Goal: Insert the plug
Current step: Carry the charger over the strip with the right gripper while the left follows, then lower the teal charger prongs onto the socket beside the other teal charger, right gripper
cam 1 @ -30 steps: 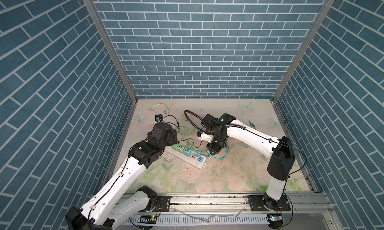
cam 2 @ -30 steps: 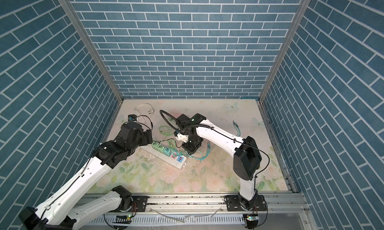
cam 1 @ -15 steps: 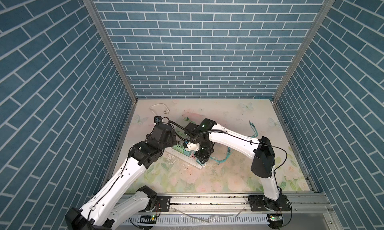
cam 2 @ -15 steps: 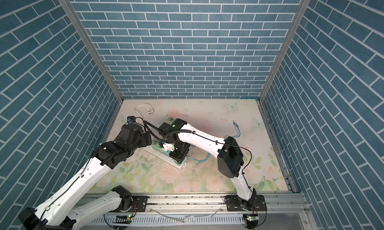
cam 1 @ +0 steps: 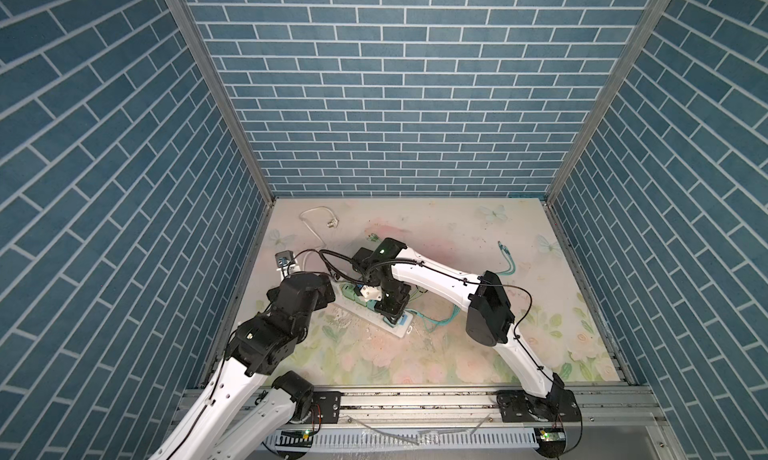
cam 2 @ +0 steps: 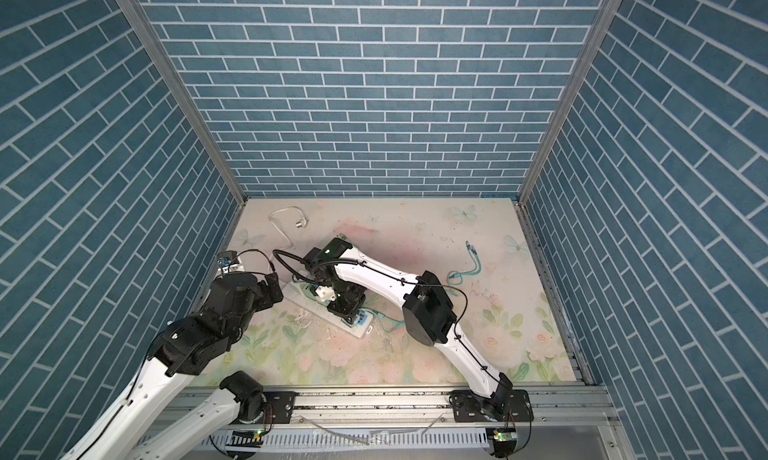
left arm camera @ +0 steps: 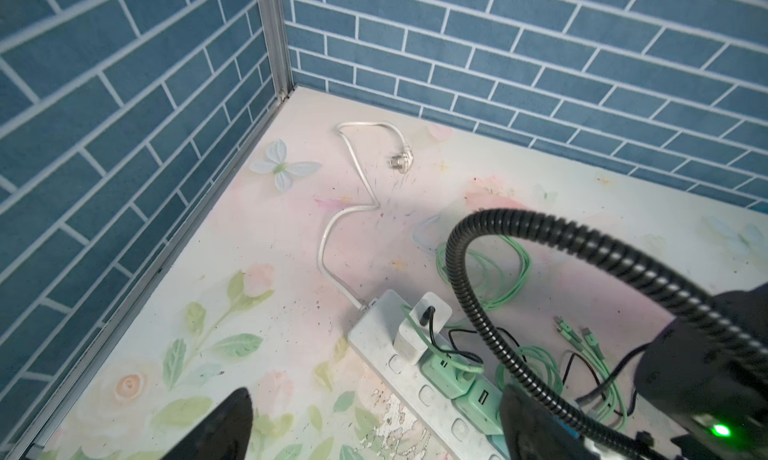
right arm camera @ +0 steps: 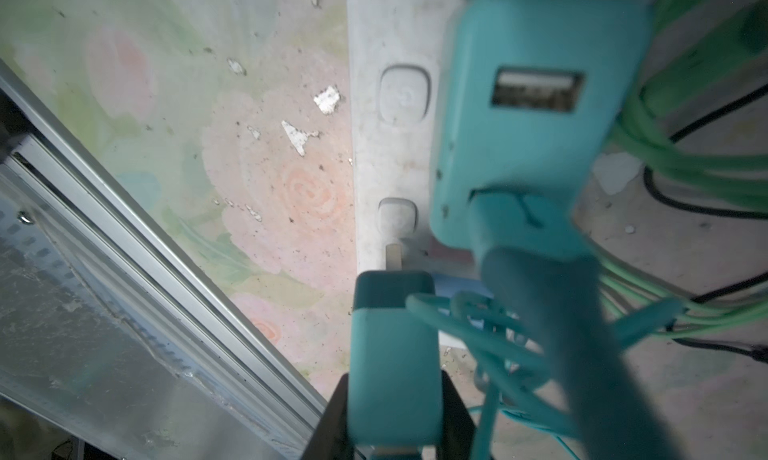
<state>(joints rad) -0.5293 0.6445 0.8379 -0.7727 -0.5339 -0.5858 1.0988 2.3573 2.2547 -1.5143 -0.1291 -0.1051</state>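
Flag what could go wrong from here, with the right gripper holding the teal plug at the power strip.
The teal plug in the right gripper has its prong at the end of the power strip, tight beside a seated teal adapter; it may miss the slots or jam. Looped teal cables could get trapped underneath.

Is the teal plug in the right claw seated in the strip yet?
Not seated. In the right wrist view the plug shows a bare prong at the strip.

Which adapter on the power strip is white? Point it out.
The white adapter, plugged in at the cord end of the power strip; the green adapters sit further along it.
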